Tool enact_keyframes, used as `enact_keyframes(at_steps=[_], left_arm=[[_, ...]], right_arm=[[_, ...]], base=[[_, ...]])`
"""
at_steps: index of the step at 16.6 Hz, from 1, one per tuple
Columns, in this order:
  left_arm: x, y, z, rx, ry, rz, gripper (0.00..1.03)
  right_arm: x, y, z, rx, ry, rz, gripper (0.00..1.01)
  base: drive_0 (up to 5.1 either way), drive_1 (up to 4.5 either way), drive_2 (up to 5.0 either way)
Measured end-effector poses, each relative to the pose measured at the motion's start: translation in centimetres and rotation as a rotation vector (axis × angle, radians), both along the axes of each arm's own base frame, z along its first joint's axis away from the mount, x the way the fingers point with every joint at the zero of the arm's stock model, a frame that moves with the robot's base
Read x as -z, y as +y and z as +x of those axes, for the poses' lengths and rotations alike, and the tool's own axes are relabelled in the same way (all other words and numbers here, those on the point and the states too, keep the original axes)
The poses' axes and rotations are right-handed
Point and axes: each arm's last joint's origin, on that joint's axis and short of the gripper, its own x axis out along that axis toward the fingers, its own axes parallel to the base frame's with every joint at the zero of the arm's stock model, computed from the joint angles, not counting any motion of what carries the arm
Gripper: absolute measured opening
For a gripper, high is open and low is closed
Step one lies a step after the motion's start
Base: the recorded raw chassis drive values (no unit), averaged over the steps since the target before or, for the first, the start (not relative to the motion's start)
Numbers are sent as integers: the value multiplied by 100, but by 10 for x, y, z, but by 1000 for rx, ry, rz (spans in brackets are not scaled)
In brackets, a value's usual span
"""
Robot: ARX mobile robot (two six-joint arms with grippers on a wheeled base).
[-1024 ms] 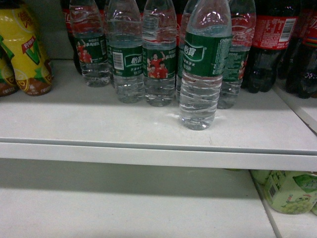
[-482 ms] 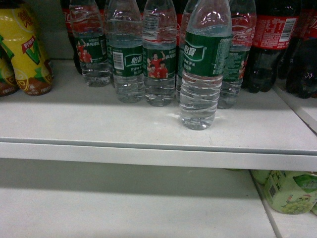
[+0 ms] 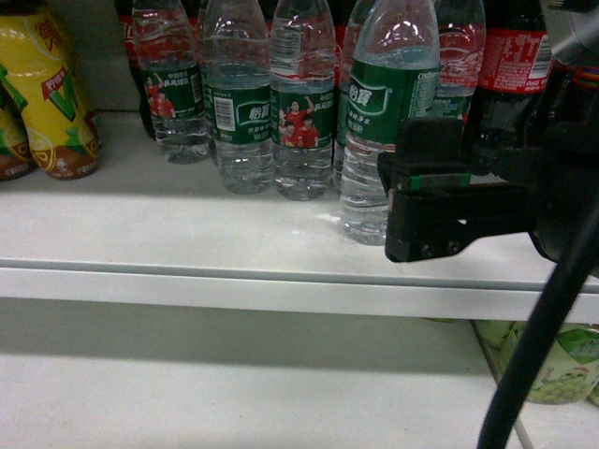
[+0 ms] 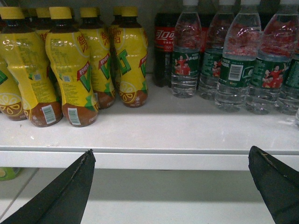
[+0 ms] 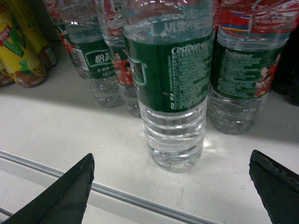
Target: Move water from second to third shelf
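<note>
Several clear water bottles with green labels stand on the upper white shelf (image 3: pixel 187 234). One water bottle (image 3: pixel 382 112) stands in front of the others, near the shelf edge. My right gripper (image 3: pixel 398 195) is black and has reached in from the right, just in front of that bottle and covering its lower right side. In the right wrist view the same bottle (image 5: pixel 170 88) stands upright ahead of the open right gripper (image 5: pixel 171 158), whose fingers are wide apart and touch nothing. My left gripper (image 4: pixel 171 151) is open and empty, level with the shelf's front lip.
Yellow drink bottles (image 4: pixel 70 70) fill the left of the shelf. Dark cola bottles (image 3: pixel 510 84) stand at the right, behind my arm. The lower shelf (image 3: pixel 234 383) holds pale green bottles (image 3: pixel 552 360) at its right. A black cable (image 3: pixel 533 337) hangs across the right.
My right gripper and arm have come into the head view from the right and now stand in front of the front water bottle. The bottles have not moved.
</note>
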Motion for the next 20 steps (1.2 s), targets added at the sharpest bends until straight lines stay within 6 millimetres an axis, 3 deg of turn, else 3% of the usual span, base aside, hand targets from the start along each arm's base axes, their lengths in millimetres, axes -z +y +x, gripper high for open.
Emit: enact_keyframes(at_steps=[10, 16, 20], left_arm=[[0, 0, 0, 0, 0, 0, 98], [0, 0, 0, 0, 0, 0, 98], [0, 0, 0, 0, 0, 0, 98]], right_arm=[[-23, 21, 36, -25, -12, 105, 98], [-18, 34, 58, 1, 22, 105, 98], [-13, 31, 72, 48, 28, 98, 98]], base=[[0, 0, 0], [0, 0, 0], [0, 0, 0]])
